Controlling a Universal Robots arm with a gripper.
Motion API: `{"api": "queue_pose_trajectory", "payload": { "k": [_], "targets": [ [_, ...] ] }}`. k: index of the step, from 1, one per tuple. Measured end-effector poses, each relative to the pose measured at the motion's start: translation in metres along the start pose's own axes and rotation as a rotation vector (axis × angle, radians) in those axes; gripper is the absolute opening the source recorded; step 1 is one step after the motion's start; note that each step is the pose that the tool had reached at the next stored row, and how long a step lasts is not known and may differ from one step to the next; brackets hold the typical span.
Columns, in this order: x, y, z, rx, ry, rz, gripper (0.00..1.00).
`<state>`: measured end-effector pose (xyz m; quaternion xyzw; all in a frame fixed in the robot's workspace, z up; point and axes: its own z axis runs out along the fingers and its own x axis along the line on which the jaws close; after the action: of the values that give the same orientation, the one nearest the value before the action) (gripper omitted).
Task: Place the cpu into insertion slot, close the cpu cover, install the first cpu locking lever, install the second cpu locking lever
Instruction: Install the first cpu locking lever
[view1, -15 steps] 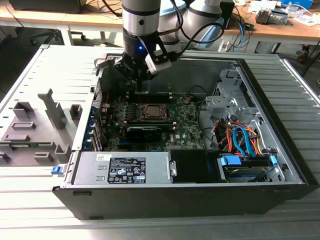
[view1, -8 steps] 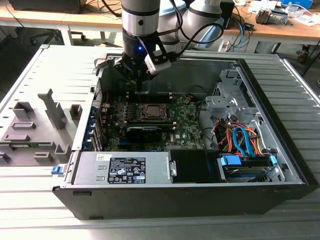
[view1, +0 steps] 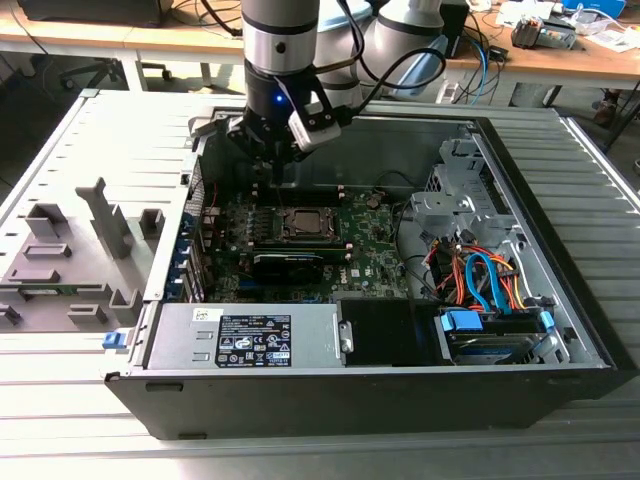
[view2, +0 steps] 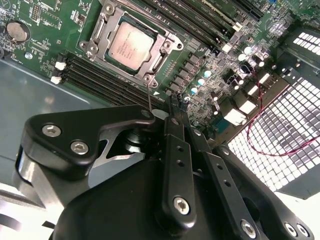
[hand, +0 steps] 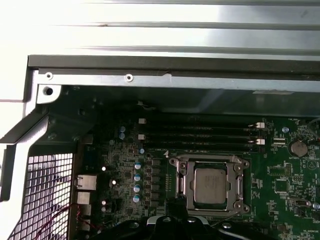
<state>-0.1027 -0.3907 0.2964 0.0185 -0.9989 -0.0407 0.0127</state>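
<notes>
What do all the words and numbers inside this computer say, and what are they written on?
No text here can be read for sure.
white label on the power supply: rows of print and symbols, too small to read.
cpu, metal top: faint lines of print, too blurred to read.
green circuit board: tiny white markings, too small to read.
</notes>
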Motion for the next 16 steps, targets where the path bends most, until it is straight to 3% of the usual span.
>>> {"api": "queue_pose_trajectory", "payload": {
  "k": [16],
  "targets": [
    [0.0039,0.0025,0.0026,0.0003,0.0001,0.000,0.11]
  ]
}}
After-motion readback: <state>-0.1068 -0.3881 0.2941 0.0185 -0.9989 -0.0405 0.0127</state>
